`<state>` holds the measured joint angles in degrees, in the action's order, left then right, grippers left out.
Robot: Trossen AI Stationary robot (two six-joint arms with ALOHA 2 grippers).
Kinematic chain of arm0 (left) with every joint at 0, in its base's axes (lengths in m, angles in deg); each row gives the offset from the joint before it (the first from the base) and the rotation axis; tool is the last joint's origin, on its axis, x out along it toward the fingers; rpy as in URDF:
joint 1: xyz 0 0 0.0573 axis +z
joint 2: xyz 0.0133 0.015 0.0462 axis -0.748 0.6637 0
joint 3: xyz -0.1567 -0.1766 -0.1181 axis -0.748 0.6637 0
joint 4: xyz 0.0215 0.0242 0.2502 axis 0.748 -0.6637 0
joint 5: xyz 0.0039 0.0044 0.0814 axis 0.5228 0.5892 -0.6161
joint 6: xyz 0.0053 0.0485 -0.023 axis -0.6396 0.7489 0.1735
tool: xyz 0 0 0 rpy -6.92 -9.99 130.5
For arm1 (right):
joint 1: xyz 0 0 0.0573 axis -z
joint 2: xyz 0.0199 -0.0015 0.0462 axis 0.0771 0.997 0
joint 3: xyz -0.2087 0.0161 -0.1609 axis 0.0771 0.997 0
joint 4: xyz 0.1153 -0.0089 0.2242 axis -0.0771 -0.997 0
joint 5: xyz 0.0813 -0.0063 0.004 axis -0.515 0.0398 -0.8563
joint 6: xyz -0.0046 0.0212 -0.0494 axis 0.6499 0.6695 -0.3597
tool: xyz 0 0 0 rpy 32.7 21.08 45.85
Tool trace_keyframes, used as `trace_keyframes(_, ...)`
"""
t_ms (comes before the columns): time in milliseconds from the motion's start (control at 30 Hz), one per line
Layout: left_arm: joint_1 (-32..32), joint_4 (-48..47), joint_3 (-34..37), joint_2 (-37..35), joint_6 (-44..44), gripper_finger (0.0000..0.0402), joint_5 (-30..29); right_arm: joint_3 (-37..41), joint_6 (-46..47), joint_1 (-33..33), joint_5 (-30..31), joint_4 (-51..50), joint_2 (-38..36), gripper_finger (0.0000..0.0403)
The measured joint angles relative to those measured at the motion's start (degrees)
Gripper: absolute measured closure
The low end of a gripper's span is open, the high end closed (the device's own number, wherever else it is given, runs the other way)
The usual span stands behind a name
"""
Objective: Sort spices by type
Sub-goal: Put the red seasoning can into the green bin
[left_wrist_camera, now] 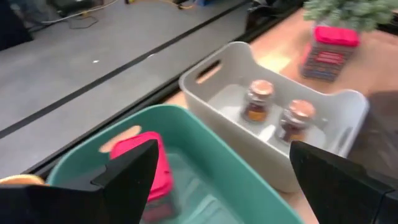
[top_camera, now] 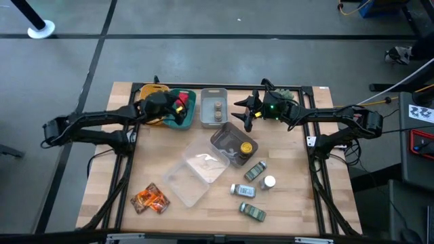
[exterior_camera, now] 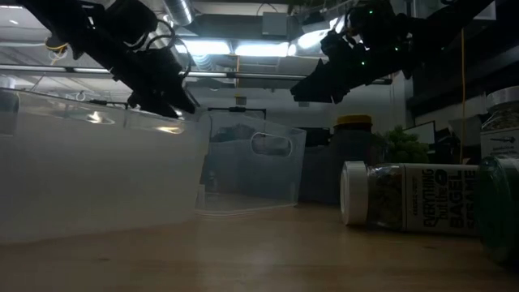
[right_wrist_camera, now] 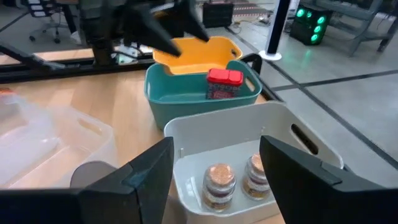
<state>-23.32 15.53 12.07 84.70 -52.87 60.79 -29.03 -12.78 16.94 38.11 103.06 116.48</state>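
Spices are spread over the table. A red cube (right_wrist_camera: pixel 224 84) stands in the teal bin (top_camera: pixel 188 108). Two tiny brown jars (right_wrist_camera: pixel 235 178) stand upright in the grey bin (top_camera: pixel 213 107). Orange foil packets (top_camera: pixel 150 198) lie at the near left. Green-labelled jars (top_camera: pixel 255 171) and a white-capped bottle (top_camera: pixel 269 181) lie at the near right. A yellow-lidded jar (top_camera: pixel 246 148) sits in a dark grey bin. My left gripper (left_wrist_camera: pixel 230 186) hangs open above the teal bin. My right gripper (right_wrist_camera: pixel 217 186) hangs open just right of the grey bin. Both are empty.
A yellow bin (top_camera: pixel 152 102) stands left of the teal one. Two clear trays (top_camera: pixel 196 173) lie mid-table. A spiky green plant (left_wrist_camera: pixel 351 9) and another red cube (left_wrist_camera: pixel 329 46) stand right of the grey bin. Bare wood (top_camera: pixel 298 169) shows along the table's right side.
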Motion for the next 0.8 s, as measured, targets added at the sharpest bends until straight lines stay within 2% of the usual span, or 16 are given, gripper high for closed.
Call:
trace_keyframes(367, -6.78, 0.38, 0.00, 0.00, -0.02, 0.0054, 0.00, -0.09, 5.66, 0.24, 4.67, -1.52, -0.27, 0.0164)
trace_keyframes(433, -7.60, 0.53, 0.00, 0.00, -0.02, 0.0054, 0.02, -1.84, 8.75, 0.47, 9.79, -6.16, -0.42, 0.0164)
trace_keyframes(567, -8.38, 0.94, 0.00, 0.00, -0.02, 0.0054, 0.00, -7.80, 13.27, 2.12, 18.69, -24.22, 0.23, 0.0164)
trace_keyframes(667, -8.38, 0.92, 0.00, 0.02, -0.02, 0.0054, 0.00, -11.54, 17.39, 3.72, 20.29, -33.35, 1.34, 0.0164)
trace_keyframes(800, -8.38, 0.90, 0.00, 0.02, -0.03, 0.0054, 0.00, -14.20, 22.14, 5.66, 20.24, -39.09, 3.08, 0.0164)
